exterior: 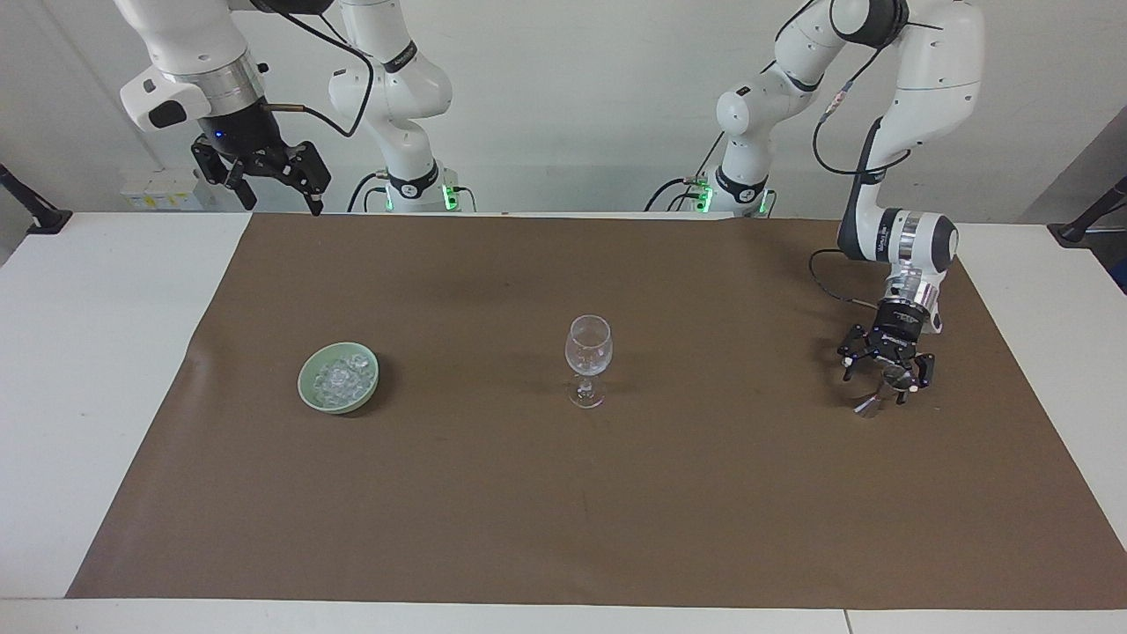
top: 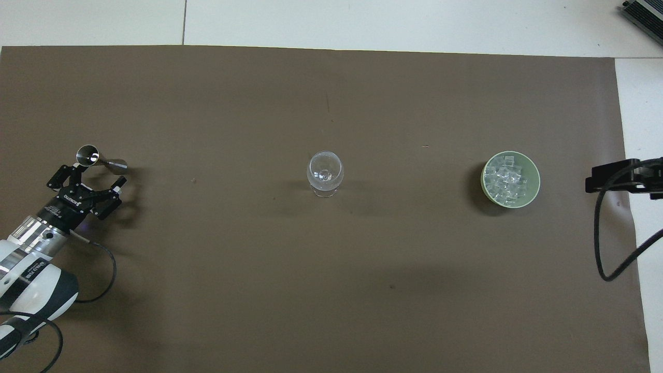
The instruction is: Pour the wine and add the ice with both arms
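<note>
Fingers (exterior: 846, 359) of the left gripper (exterior: 883, 377) spread around an upright steel jigger (top: 99, 159); right gripper (exterior: 280, 190) spread, waiting; ice (top: 506, 179) whitish-clear.

A white table (exterior: 106, 370) carries a brown mat (exterior: 563, 511) — on it stand a green bowl (exterior: 310, 396) of ice (exterior: 339, 379), a wine glass (exterior: 588, 357) and a metal jigger (exterior: 872, 401), well apart.

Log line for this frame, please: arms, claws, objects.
left claw: open, low at the metal jigger | right claw: open, raised, waiting | wine glass: empty, upright | ice: in green bowl
</note>
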Controlling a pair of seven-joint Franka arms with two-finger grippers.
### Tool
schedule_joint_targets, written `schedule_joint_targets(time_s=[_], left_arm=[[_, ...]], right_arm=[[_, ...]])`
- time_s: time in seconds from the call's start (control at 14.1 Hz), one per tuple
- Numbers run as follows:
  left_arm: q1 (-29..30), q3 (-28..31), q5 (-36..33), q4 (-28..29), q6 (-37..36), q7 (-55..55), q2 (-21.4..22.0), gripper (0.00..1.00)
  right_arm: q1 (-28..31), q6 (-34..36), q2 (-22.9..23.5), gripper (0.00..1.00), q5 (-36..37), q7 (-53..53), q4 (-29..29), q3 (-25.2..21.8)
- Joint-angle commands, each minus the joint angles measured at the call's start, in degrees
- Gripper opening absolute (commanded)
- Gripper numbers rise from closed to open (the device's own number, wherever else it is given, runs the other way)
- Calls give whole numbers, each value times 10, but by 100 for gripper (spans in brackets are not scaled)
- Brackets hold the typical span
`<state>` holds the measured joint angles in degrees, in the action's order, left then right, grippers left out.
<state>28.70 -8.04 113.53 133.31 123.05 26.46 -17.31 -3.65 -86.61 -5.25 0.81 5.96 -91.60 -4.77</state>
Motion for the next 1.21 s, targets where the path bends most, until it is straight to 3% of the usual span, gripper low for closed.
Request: schedule_joint_targets(time_s=[0.0,0.28,0.5,1.14], left_arm=[[-9,6,16,-9,3,-11,-8,100],[-10,6,25,-9,3,-12,-8,99],[-10,5,28,-11,1,-13,-8,76],[-11,4,51,-17,-4,-12,-9,76]], right_arm=[[2,-7,-13,100,-8,2,-16,2],[2,-7,-13,100,-8,2,-16,2],[2,-7,-13,100,-8,2,-16,2],[2,-7,-13,100,-8,2,-16,2]])
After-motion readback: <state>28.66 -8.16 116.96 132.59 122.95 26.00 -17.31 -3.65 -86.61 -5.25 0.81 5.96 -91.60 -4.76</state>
